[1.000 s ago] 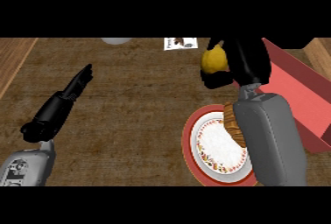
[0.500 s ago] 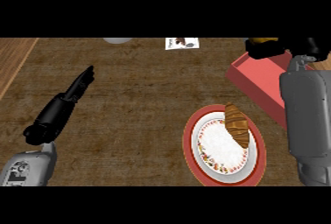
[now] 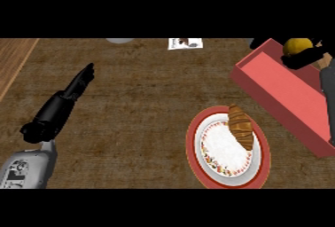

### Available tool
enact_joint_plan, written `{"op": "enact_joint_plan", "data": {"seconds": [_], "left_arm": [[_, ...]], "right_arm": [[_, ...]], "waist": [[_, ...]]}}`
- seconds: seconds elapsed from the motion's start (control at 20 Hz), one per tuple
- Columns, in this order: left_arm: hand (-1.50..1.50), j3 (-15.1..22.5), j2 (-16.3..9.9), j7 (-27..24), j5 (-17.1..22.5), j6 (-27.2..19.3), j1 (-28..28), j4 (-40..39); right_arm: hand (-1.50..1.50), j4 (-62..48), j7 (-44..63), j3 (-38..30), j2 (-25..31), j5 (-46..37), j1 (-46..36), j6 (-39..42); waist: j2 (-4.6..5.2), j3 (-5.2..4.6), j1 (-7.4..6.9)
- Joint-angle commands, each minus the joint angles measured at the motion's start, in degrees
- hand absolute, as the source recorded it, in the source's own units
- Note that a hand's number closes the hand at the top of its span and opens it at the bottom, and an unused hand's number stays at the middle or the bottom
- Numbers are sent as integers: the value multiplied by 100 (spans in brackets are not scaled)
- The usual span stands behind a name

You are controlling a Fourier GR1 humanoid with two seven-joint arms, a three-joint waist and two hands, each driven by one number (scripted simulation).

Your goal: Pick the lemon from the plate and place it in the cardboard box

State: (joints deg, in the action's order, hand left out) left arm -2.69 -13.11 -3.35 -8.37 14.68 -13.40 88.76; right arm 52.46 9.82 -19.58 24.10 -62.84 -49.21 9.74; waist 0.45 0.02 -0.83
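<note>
The yellow lemon is at the top right, with my right hand curled round it above the far end of the red box. The box lies slanted along the right side of the counter. The plate, white with a red rim, sits at lower centre right and carries a brown croissant. My left hand rests at the left with straight fingers pointing up, holding nothing.
A small printed card lies at the top centre, with a pale round object to its left at the upper edge. A lighter wooden strip runs along the far left.
My right hand has carried the lemon from above the plate rightward over the red box. The croissant, earlier hidden by the forearm, now shows. The left hand has stayed put.
</note>
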Motion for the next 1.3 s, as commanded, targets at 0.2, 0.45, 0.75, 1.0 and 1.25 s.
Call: {"op": "enact_joint_plan", "data": {"seconds": [0.2, 0.45, 0.75, 1.0, 1.25], "left_arm": [[0, 73, 51, -152, -118, -4, -19, -137], [0, 45, 111, -162, -153, -70, -112, -267], [0, -33, 12, -383, -13, 127, 191, -158], [0, -8, 60, 24, -44, 28, -73, 26], [0, -50, 27, -137, -24, 81, 75, -117]], "right_arm": [[150, -1681, -906, 27, 990, -2, -177, 922], [-150, -2474, -1751, 0, 1351, 90, -84, 1232], [-150, -2624, -2792, -349, 1196, 593, -260, 795], [-150, -2585, -2847, -2053, 730, 2302, -739, 513], [-150, -3002, -2360, -3238, 1295, 3345, -827, 740]], "waist": [[7, 1, -26], [17, 5, -23], [10, 7, -65], [-20, 33, 15], [17, 12, 45]]}}
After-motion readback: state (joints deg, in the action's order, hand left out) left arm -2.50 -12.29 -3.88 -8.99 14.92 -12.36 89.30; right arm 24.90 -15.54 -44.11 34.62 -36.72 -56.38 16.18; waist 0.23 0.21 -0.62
